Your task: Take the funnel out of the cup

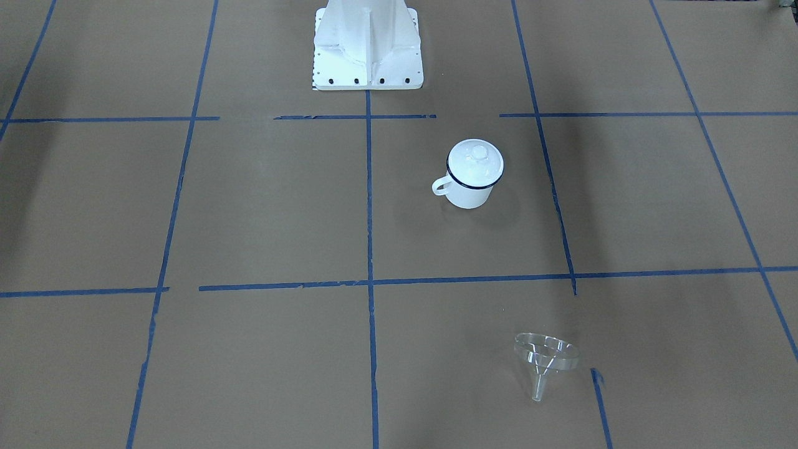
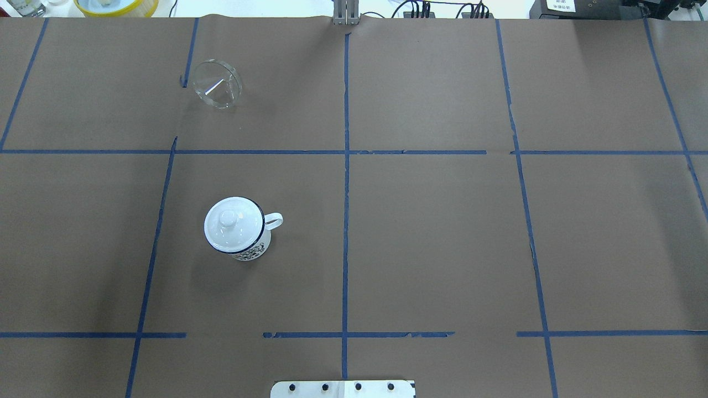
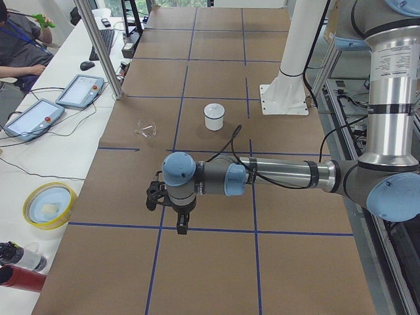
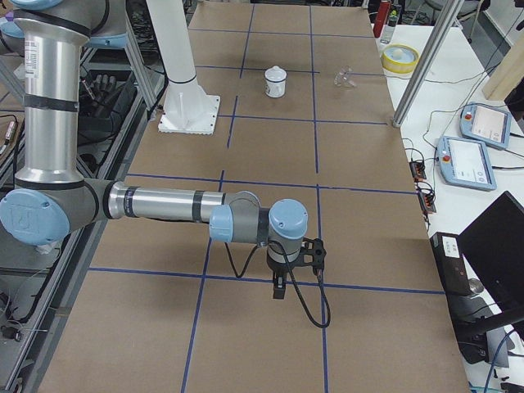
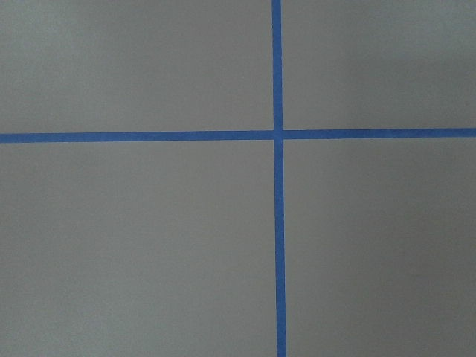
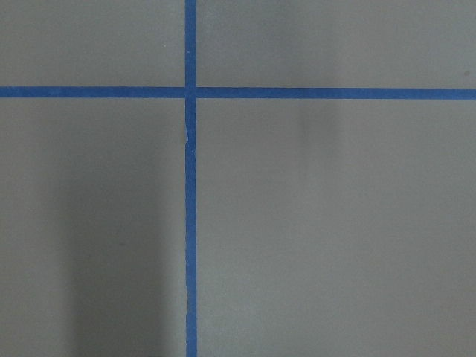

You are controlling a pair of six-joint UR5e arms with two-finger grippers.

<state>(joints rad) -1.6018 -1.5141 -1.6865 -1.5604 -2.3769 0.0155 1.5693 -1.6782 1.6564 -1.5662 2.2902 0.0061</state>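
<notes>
The white enamel cup (image 1: 469, 190) with a dark blue rim stands upright on the brown table, closed by a white domed lid (image 1: 477, 159) with a knob. It also shows in the overhead view (image 2: 253, 247). The clear funnel (image 1: 543, 355) lies on its side on the table, well apart from the cup, toward the operators' edge; it also shows in the overhead view (image 2: 217, 84). My left gripper (image 3: 181, 224) and right gripper (image 4: 279, 288) hang over the table ends, far from both, and show only in the side views. Both are open.
The white robot base (image 1: 368, 50) stands at the table's robot side. Blue tape lines grid the brown paper. A yellow bowl (image 3: 49, 205), tablets (image 3: 33, 118) and a metal post (image 3: 98, 46) are on the white bench beyond the far edge.
</notes>
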